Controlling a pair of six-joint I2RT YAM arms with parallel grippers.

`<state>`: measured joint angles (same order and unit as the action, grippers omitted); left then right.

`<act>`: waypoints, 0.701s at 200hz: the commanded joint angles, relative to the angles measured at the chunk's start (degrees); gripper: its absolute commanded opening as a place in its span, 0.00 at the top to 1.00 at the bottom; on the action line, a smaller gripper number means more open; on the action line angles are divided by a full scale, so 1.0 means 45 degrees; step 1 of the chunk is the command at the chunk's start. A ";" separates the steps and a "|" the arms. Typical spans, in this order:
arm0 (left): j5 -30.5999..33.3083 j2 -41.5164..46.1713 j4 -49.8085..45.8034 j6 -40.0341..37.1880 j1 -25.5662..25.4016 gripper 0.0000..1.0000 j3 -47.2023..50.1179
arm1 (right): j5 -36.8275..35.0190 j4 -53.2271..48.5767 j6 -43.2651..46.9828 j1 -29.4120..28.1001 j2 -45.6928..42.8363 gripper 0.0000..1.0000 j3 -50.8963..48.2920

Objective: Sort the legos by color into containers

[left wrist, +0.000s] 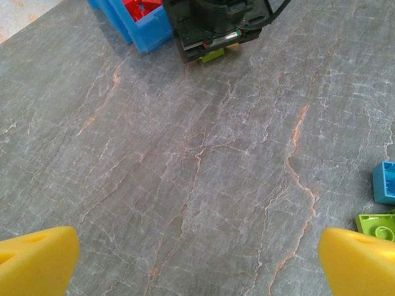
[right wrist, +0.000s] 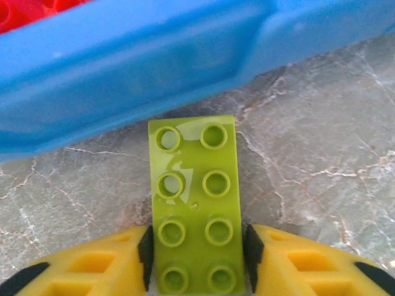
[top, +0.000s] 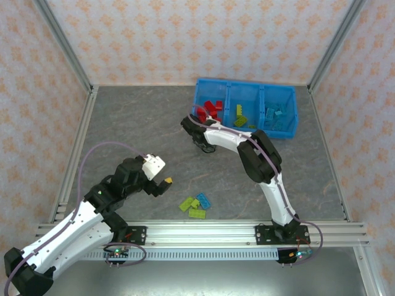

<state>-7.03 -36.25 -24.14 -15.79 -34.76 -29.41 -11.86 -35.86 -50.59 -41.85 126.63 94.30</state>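
Observation:
A lime green lego (right wrist: 194, 209), a flat two-by-four brick, is clamped between the yellow fingers of my right gripper (right wrist: 196, 256), just in front of the blue bin's wall (right wrist: 142, 68). From above, that gripper (top: 199, 139) sits at the near left corner of the bin (top: 244, 82). The bin holds red legos (top: 213, 110) on the left, green ones (top: 241, 117) in the middle and light blue ones (top: 274, 116) on the right. My left gripper (left wrist: 197, 271) hangs open over bare table, left of the loose legos (top: 196, 206).
Three lime green bricks and one light blue brick (top: 203, 200) lie together near the front rail. The left wrist view catches the blue brick (left wrist: 386, 182) and a green one (left wrist: 378, 225) at its right edge. Patterned walls and metal posts enclose the table.

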 commanded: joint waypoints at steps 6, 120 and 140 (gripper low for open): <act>-0.0040 0.0077 0.0414 -0.0332 0.0069 0.00 0.0188 | 0.0451 0.0211 0.0455 0.0009 -0.0400 0.63 -0.1313; -0.1295 0.0306 0.1984 0.0941 0.0059 0.00 0.0268 | 0.0503 -0.1024 0.2702 0.0042 -0.7806 0.68 -0.4855; -0.1649 0.0197 0.2458 0.1853 0.0069 0.00 0.0025 | -0.0173 -0.1390 0.4003 0.0754 -0.8512 0.68 -0.4001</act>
<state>-10.90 -35.62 -19.03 -13.28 -34.76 -28.42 -6.48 -37.89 -40.58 -41.54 92.90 72.20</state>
